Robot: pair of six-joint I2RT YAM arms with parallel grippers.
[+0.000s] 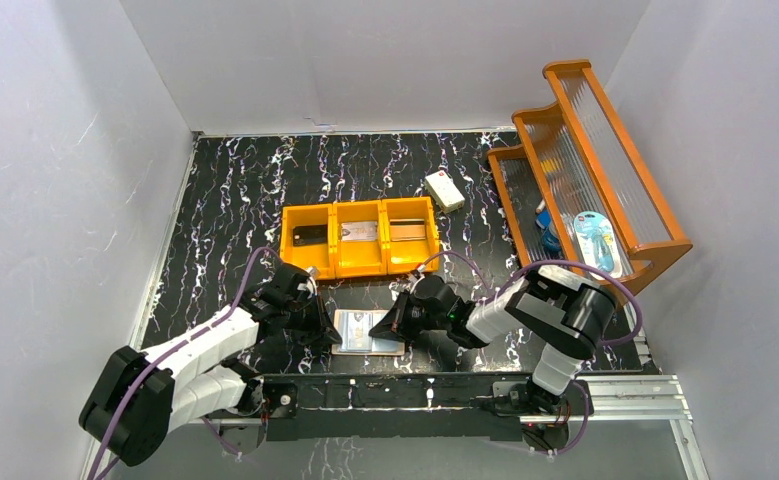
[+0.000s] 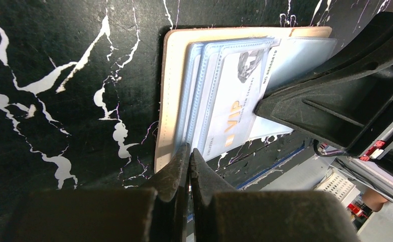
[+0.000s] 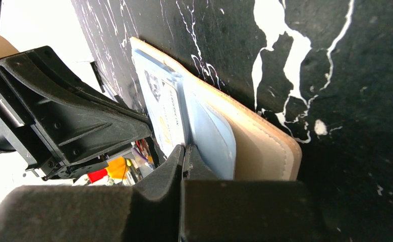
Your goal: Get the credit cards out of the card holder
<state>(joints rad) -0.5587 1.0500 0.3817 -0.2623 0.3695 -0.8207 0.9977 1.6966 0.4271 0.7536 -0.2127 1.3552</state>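
Observation:
The card holder (image 1: 368,335) lies open on the black marbled table near the front edge. It is peach outside (image 2: 169,101) with pale blue pockets inside (image 3: 212,136). A white card marked VIP (image 2: 229,101) sits in a pocket, partly drawn out, and also shows in the right wrist view (image 3: 170,116). My left gripper (image 1: 323,330) is shut at the holder's left edge, its tips (image 2: 189,151) pinching the pocket edge. My right gripper (image 1: 395,328) is shut, its tips (image 3: 184,149) on the white card's edge. A black card (image 1: 309,235) and a silver card (image 1: 360,232) lie in the orange bin.
The orange three-compartment bin (image 1: 333,262) stands just behind the holder, with a third card (image 1: 412,231) in its right compartment. A white box (image 1: 445,190) lies behind it. An orange slatted rack (image 1: 585,160) stands at the right. White walls enclose the table.

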